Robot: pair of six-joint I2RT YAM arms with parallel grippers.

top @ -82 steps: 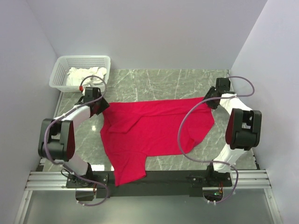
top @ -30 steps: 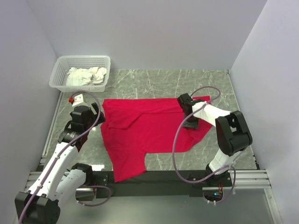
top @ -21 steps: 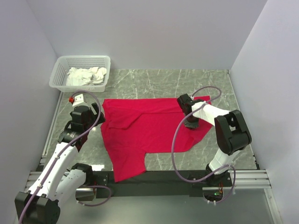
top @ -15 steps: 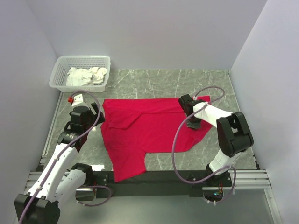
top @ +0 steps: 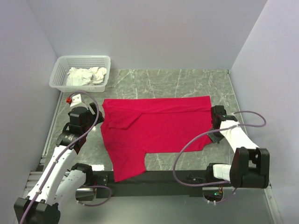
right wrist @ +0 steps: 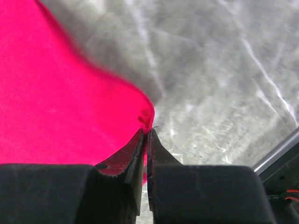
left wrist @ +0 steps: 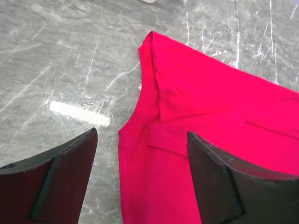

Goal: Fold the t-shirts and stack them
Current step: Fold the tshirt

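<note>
A bright red t-shirt (top: 154, 128) lies spread across the grey marble table (top: 187, 84), with one sleeve reaching toward the near edge. My right gripper (top: 212, 134) sits at the shirt's right edge. In the right wrist view this gripper (right wrist: 147, 131) is shut, pinching a small fold of the t-shirt (right wrist: 56, 93) at its hem. My left gripper (top: 92, 120) hovers open at the shirt's left edge. In the left wrist view its fingers (left wrist: 219, 182) stand wide apart above the t-shirt's (left wrist: 210, 116) collar area, holding nothing.
A white lattice basket (top: 62, 66) with crumpled white cloth (top: 86, 74) stands at the back left corner. Grey walls close in the left, back and right sides. A metal rail (top: 154, 179) runs along the near edge.
My right gripper shut on the shirt's fabric and moved right, drawing the right side out flat. The left arm has risen and moved across, and its gripper has opened wider.
</note>
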